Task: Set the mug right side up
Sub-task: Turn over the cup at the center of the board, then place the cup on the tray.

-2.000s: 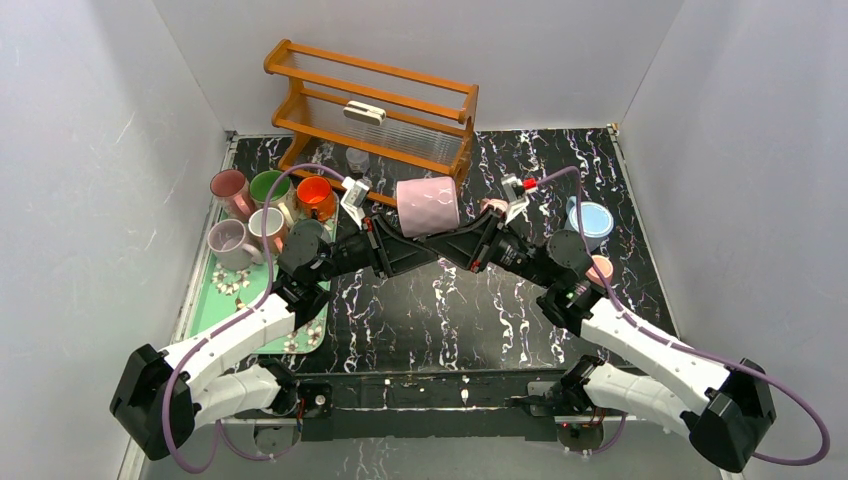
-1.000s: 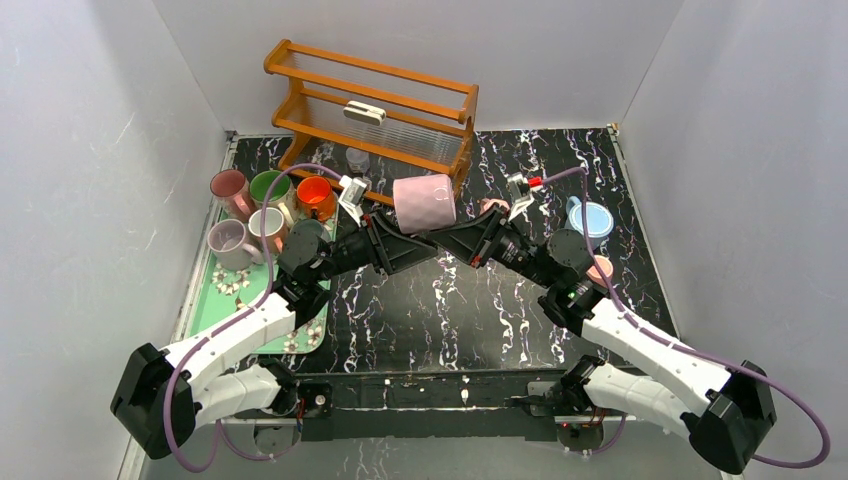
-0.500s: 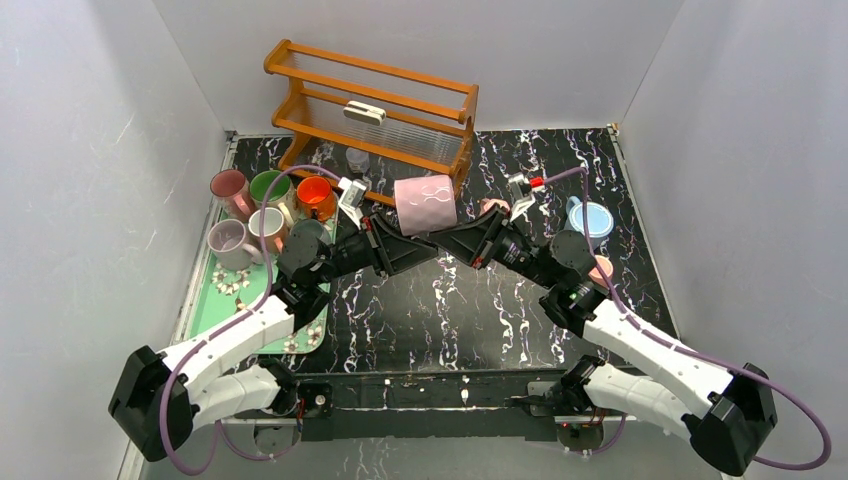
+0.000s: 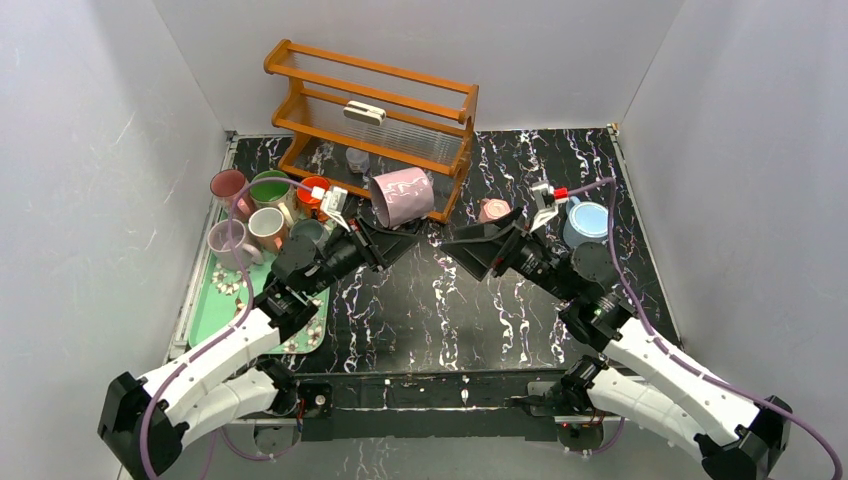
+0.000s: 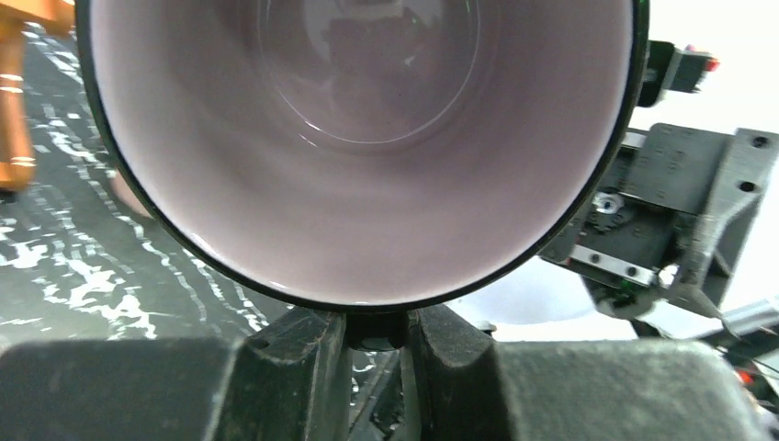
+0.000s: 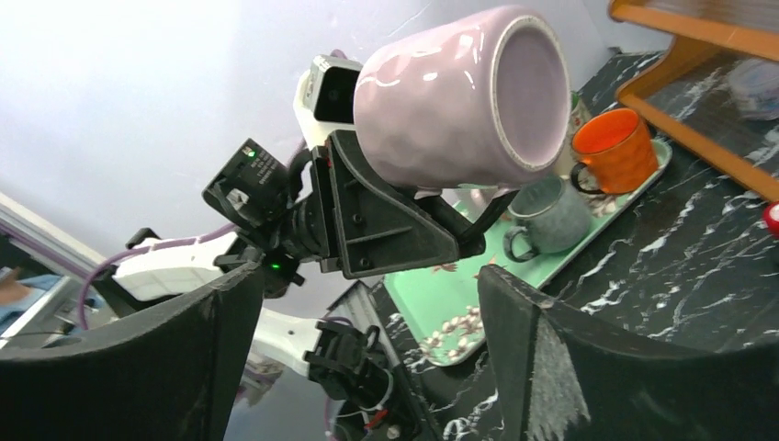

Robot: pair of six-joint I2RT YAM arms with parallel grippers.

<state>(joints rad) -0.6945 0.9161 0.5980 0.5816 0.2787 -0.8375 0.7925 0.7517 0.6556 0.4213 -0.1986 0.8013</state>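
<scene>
The pale pink mug (image 4: 402,196) hangs in the air in front of the wooden rack, lying on its side. Its mouth faces my left wrist camera, so the pink inside (image 5: 367,138) fills that view. Its base (image 6: 537,92) faces the right wrist camera. My left gripper (image 4: 400,230) is shut on the mug from below, and its fingers (image 5: 294,367) pinch a dark part just under the rim. My right gripper (image 4: 465,255) stands open a short way to the right of the mug, its fingers (image 6: 514,349) wide apart with nothing between them.
A wooden rack (image 4: 375,105) stands at the back, with a small glass (image 4: 357,158) under it. A green tray (image 4: 215,300) on the left holds several mugs, among them an orange one (image 4: 313,190). A blue mug (image 4: 588,220) and a small pink item (image 4: 493,210) sit at the right.
My right gripper has let go of the mug, opened and drawn back to the right. My left gripper has shut on the mug and swung it left, tilting it.
</scene>
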